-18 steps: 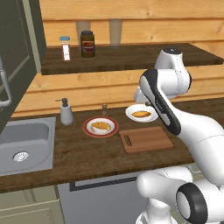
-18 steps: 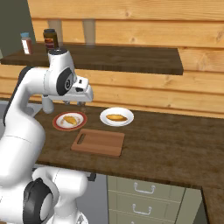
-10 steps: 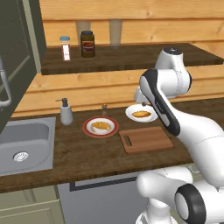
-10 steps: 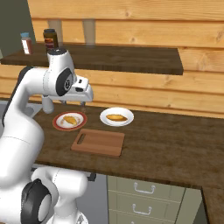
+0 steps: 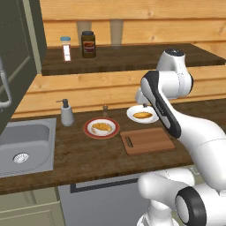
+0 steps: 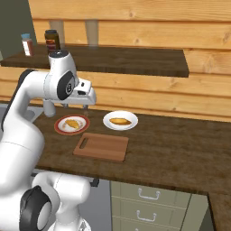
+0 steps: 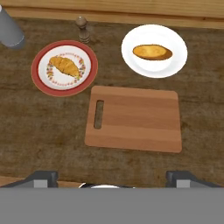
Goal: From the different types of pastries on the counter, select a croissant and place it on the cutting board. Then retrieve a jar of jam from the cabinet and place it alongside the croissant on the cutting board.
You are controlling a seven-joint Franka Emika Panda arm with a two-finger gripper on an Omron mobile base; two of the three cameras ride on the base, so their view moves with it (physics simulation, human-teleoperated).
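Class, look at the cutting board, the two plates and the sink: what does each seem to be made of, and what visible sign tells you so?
Cutting board: looks like light wood, matt, with grain lines and a cut handle slot.
White plate: probably glazed ceramic, smooth and plain.
Red-rimmed plate: likely ceramic too, with a printed pattern.
Sink: seemingly brushed metal, an even grey.

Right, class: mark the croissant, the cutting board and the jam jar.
croissant (image 7: 64,66), hand view, middle of the pastry.
cutting board (image 7: 135,118), hand view, bare centre.
jam jar (image 5: 88,45), left base view, on the label.
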